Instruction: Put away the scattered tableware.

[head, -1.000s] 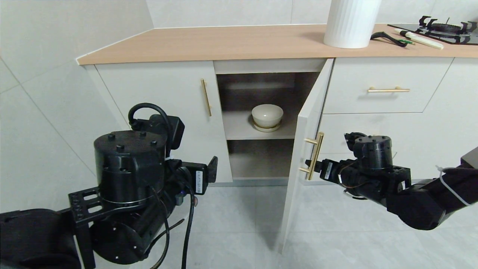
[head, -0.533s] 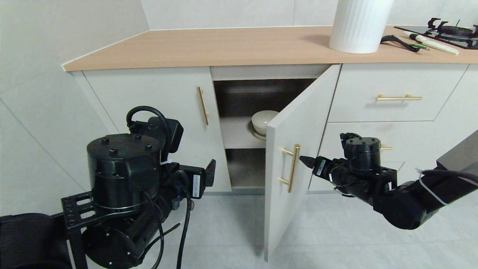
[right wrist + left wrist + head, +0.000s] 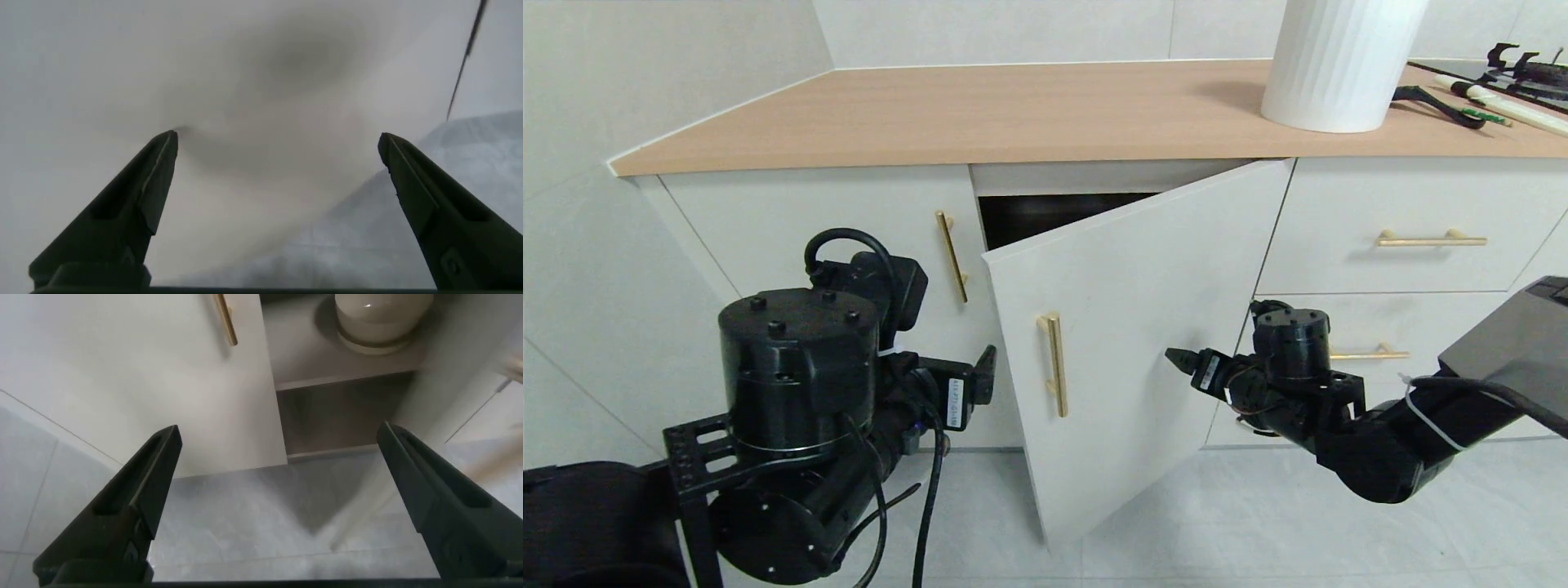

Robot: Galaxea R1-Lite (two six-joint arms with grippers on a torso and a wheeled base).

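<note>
A cream bowl [image 3: 380,312] sits on a small plate on the cabinet's middle shelf, seen past my left gripper [image 3: 278,441], which hangs open and empty in front of the cabinet [image 3: 983,377]. The white cabinet door [image 3: 1152,302] with its gold handle [image 3: 1054,363] stands partly swung over the opening and hides the bowl in the head view. My right gripper [image 3: 1178,358] is open, its tips at or very near the door's outer face [image 3: 270,90], right of the handle.
A tall white ribbed container [image 3: 1339,65] stands on the wooden counter [image 3: 980,106], with a black utensil and a knife [image 3: 1470,106] beside it. Drawers with gold handles [image 3: 1431,239] lie right of the door. The left door [image 3: 849,220] is shut. Grey floor tiles lie below.
The cabinet door has swung from wide open to mostly across the opening, covering the bowl in the head view. My right gripper followed it leftward. The head camera shifted too.
</note>
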